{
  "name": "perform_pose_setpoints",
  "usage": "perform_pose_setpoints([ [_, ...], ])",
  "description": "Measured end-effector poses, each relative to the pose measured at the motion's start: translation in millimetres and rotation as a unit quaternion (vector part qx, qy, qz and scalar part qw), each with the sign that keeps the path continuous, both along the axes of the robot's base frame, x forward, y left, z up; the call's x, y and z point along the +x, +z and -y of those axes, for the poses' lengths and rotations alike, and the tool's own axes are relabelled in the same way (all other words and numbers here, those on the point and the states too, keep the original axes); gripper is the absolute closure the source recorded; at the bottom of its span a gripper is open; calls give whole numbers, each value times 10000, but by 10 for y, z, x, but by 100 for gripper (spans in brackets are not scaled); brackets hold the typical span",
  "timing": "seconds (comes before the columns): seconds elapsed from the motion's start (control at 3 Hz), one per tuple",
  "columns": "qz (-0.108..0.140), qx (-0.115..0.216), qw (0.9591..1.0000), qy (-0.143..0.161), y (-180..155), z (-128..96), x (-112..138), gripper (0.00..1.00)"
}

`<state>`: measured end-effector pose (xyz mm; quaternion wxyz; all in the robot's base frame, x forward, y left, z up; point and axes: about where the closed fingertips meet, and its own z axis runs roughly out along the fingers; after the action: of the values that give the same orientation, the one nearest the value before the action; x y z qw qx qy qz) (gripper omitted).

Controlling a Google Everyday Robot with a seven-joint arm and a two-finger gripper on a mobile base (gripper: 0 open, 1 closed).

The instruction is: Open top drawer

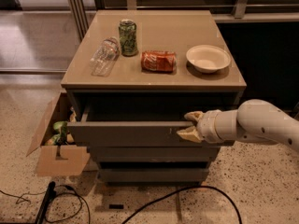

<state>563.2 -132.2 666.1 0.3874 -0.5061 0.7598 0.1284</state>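
Note:
The top drawer (126, 134) of a grey-brown cabinet is pulled out part way, and its dark interior shows behind the flat front. My gripper (189, 125) is at the right end of the drawer front. One pale finger (193, 116) sits behind the front's upper edge and the other finger (186, 134) lies against its face, so the gripper straddles the front. My white arm (261, 125) reaches in from the right.
On the cabinet top (187, 29) stand a green can (127, 37), a clear plastic bottle lying down (104, 56), a red can on its side (159, 61) and a white bowl (208, 58). Two narrower drawers (154, 154) are shut below. An open cardboard box (58, 148) stands left, and cables (177, 195) cross the floor.

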Motion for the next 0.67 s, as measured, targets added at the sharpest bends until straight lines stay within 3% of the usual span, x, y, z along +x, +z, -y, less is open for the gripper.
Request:
perform_pose_setpoints([
  [0.33, -76, 62, 9998, 183, 21, -76, -203, 81],
  [0.67, -76, 62, 9998, 183, 49, -74, -205, 100],
])
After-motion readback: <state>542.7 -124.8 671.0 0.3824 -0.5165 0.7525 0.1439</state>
